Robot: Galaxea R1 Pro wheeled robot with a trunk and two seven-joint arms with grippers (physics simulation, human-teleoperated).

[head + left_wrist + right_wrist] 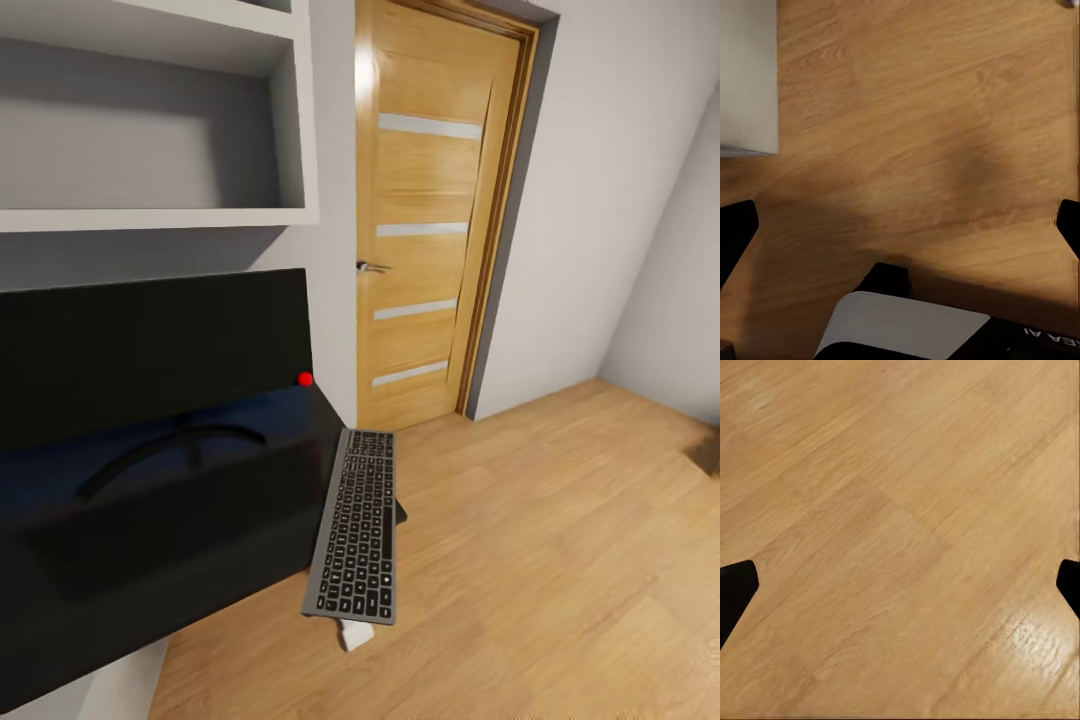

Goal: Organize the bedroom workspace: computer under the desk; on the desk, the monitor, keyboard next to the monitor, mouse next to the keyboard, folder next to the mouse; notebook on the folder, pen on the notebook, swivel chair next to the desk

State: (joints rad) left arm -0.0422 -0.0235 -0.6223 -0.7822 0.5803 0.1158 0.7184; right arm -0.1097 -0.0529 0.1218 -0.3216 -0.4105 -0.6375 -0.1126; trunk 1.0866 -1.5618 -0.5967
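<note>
Keyboard (354, 525) was what caught my eye first in the head view: the slim grey board with black keys lay at the right end of the black desk (180, 560), running lengthwise away from me, and its near end stuck out past the desk edge over the floor (560, 560). A small white thing (355, 634) showed just beneath that overhanging end; I could not make out what it was. Beside the keyboard, toward the left of that view, the monitor (150, 350) stood on the desk as a wide black screen, with its curved base visible below it and a red dot (305, 379) at its lower right corner. Above the monitor I saw a pale shelf (160, 215) fixed to the wall, and past the desk end a wooden door (430, 220) with frosted strips and a metal handle, shut in its dark frame. The light wood floor ran off to the right toward the grey walls. My left wrist camera looked down on the same floor, with the left gripper (900, 225) spread wide, a black fingertip (735, 232) at each edge of the picture and nothing between them; a pale grey box (748, 75) sat at one corner, and part of the robot's own white and black body (907, 326) showed below. The right gripper (900, 585) was likewise released, its fingertips (735, 589) far apart over bare boards.
</note>
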